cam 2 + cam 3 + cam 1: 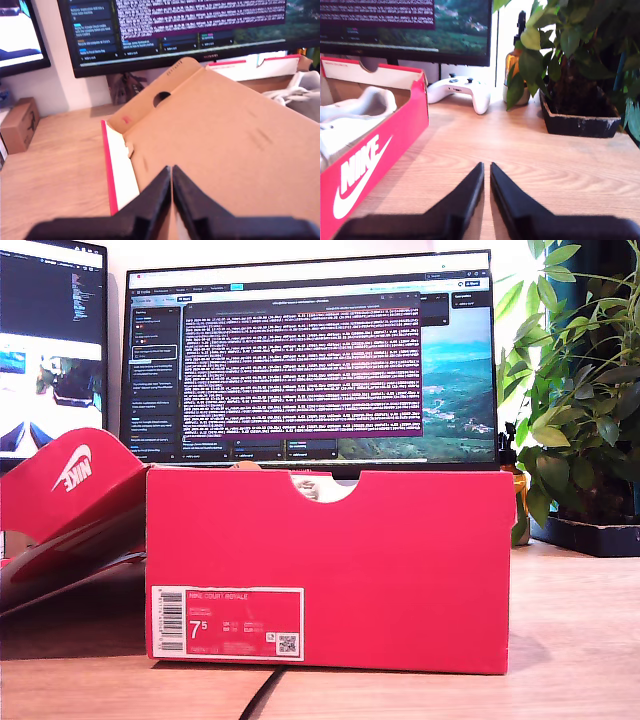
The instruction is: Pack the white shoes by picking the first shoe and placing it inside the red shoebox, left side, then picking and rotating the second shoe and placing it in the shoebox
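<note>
- Exterior view: red shoebox stands mid-desk, lid flipped open at exterior view's left.
- Box holds white shoes; probably both packed, exact count unclear.
- My first pincer closed, empty, over lid's brown inside.
- My second pincer closed, empty, over bare desk beside box.
- Judgement: packing looks finished; retreat clear of the walls.

— How many boxes are there?
— One red shoebox with one lid, and one small brown carton.
— Shoes?
— White shoes lie inside the box; I cannot tell whether there is one or two.
— And the rest?
— Two monitors, one potted plant, one white game controller, one amber bottle, two grippers.
</note>
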`<state>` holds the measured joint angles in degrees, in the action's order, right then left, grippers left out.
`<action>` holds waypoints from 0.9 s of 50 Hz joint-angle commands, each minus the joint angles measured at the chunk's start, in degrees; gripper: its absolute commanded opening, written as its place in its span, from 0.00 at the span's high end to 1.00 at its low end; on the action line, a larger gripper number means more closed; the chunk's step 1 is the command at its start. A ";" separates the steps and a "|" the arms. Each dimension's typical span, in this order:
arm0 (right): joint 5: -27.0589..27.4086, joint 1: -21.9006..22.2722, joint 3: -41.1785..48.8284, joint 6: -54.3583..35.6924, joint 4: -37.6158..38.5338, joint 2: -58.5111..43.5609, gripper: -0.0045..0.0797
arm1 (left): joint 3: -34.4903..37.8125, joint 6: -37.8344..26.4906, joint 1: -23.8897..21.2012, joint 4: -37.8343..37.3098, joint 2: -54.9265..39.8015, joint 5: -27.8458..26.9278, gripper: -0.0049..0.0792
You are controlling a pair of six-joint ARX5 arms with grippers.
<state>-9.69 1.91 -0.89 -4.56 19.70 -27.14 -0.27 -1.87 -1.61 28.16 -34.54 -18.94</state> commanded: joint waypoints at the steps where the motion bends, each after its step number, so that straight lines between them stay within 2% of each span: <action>1: -0.04 0.35 0.66 -0.13 -0.92 1.51 0.96 | 1.77 0.44 0.04 -0.31 1.73 0.11 0.96; 12: 0.00 0.35 0.66 0.04 -8.68 7.87 0.96 | 1.77 1.90 0.04 -6.47 7.87 5.46 0.96; 29: 0.00 0.35 0.63 1.90 -19.41 15.93 0.96 | 1.75 4.07 0.04 -18.58 17.81 7.48 0.96; 45: -0.35 0.35 0.61 4.59 -28.48 23.65 0.96 | 1.75 5.05 0.04 -34.62 30.42 9.01 0.96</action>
<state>-9.98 1.91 -0.89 -0.19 -8.49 -4.12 -0.30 2.87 -1.61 -4.91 -5.89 -10.33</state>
